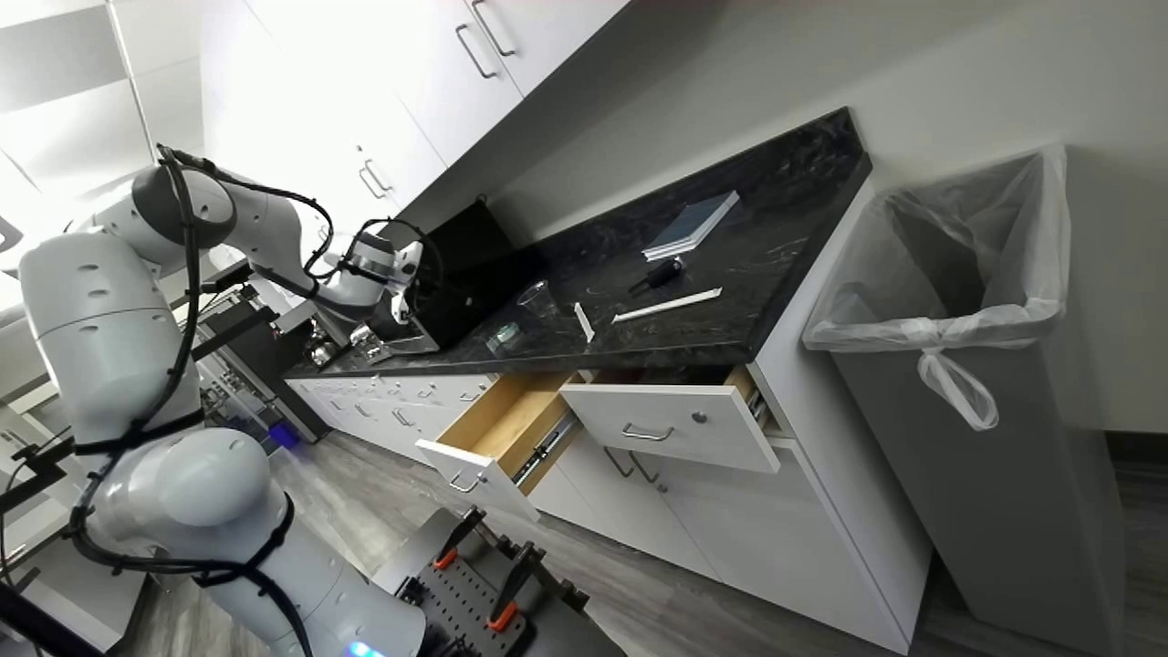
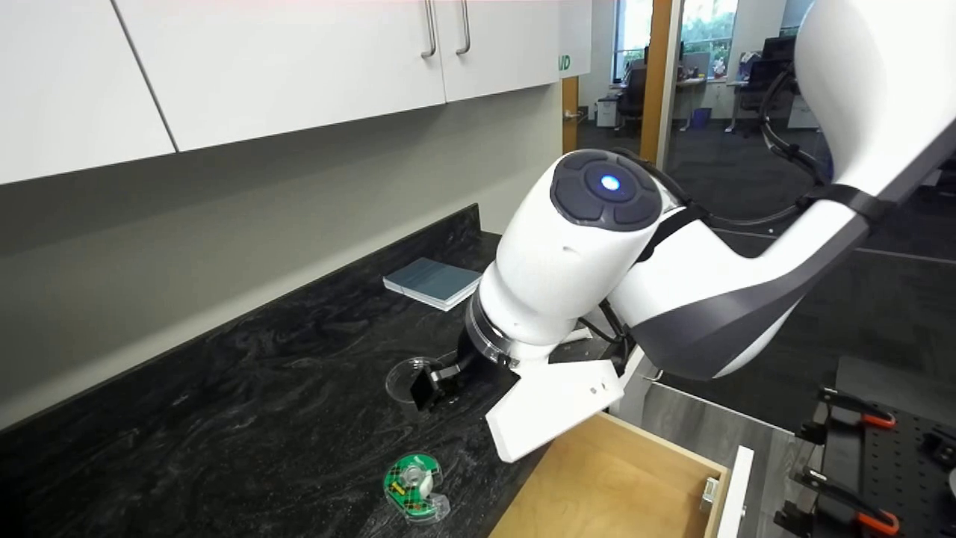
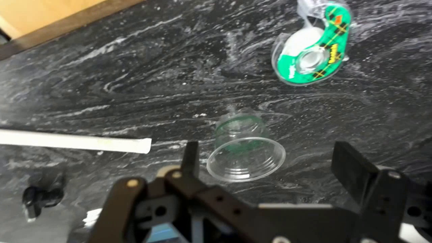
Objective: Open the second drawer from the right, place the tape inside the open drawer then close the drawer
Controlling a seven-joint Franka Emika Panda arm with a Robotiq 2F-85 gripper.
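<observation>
The tape is a green and clear dispenser (image 3: pixel 311 60) lying flat on the dark counter. It also shows in both exterior views (image 1: pixel 502 336) (image 2: pixel 414 486). The second drawer from the right (image 1: pixel 479 479) is pulled open, with a flat white front and a tan wooden box that looks empty. Its box (image 2: pixel 597 478) lies beside the counter edge, and a corner (image 3: pixel 44 17) shows at upper left in the wrist view. My gripper (image 3: pixel 266 152) is open and empty above the counter, pointing toward a clear cup, with the tape off to one side. In an exterior view its fingers (image 2: pixel 437 385) are partly hidden.
The clear plastic cup (image 3: pixel 245 158) appears between my fingers, below them. White strips (image 1: pixel 666 306), a small black object (image 1: pixel 659 274) and a book stack (image 1: pixel 692 224) lie on the counter. The wider drawer (image 1: pixel 675 424) is partly open. A grey bin (image 1: pixel 976 411) stands beside the cabinet.
</observation>
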